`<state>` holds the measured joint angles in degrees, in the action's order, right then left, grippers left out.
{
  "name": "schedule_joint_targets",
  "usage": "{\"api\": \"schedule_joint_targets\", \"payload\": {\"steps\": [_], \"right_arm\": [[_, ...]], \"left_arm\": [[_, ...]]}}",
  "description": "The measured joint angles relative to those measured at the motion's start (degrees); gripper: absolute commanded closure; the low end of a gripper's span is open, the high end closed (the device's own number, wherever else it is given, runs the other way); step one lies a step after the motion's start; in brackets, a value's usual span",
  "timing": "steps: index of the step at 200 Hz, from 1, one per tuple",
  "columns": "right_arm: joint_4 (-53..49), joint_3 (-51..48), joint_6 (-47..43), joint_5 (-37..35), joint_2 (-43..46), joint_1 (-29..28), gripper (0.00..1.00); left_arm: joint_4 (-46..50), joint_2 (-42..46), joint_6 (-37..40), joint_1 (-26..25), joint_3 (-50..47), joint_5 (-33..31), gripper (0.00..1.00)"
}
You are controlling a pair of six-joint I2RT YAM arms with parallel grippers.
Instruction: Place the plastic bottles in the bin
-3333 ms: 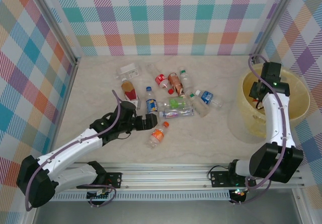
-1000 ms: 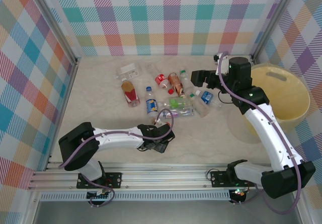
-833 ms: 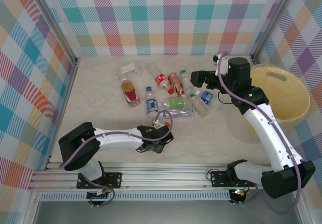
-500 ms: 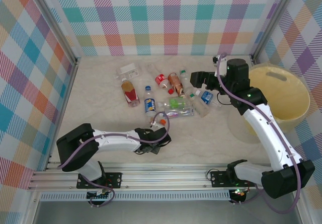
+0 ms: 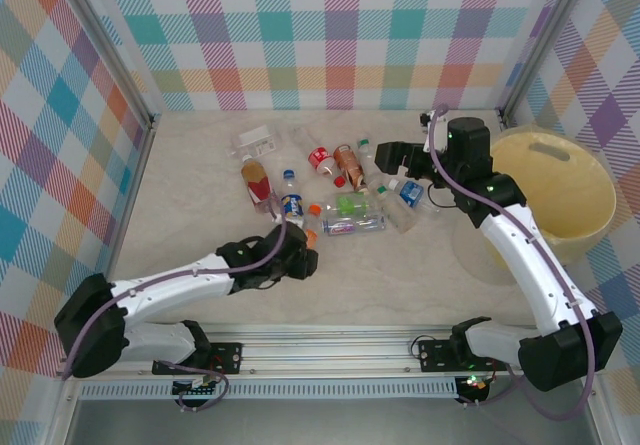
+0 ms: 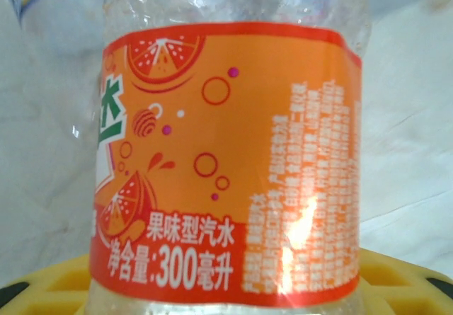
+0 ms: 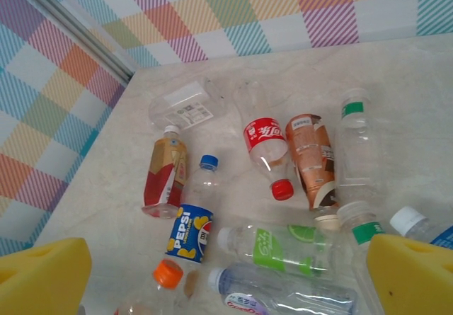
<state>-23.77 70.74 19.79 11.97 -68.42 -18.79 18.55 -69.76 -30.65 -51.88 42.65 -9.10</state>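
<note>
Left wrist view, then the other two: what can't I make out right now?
- Left wrist: the orange-label bottle loses its cap and base to the top and bottom edges.
- Top external: the left gripper covers that bottle's lower body. The labels are too small to read. The right arm crosses the left wall of the bin.
- Right wrist: a blue-label bottle is mostly cut off by the right edge.

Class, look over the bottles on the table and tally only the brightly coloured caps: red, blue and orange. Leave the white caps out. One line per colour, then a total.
Red cap: 1
Blue cap: 1
Orange cap: 1
Total: 3
</note>
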Motion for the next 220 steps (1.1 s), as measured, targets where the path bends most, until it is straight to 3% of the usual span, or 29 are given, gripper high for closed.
{"api": "schedule_joint_targets", "payload": {"steps": [79, 157, 194, 220], "right_arm": [[4.11, -0.37, 6.14, 6.60, -1.49, 0.00, 0.00], [13.14, -0.44, 14.49, 19.54, -4.74, 0.00, 0.00], [24.63, -2.91, 20.76, 25.64, -5.16, -0.07, 0.00], [27.45, -2.95, 22.32, 26.49, -6.05, -0.07, 0.00]], "left_arm": [[-21.99, 0.04, -3.15, 14.14, 4.68, 22.84, 0.65], [-48.54, -11.56, -12.98, 14.58, 13.57, 37.33, 0.65], [-53.22, -14.27, -16.76, 14.58, 13.81, 40.87, 0.63], [-54.90, -15.02, -17.81, 14.38, 14.71, 43.50, 0.63]]}}
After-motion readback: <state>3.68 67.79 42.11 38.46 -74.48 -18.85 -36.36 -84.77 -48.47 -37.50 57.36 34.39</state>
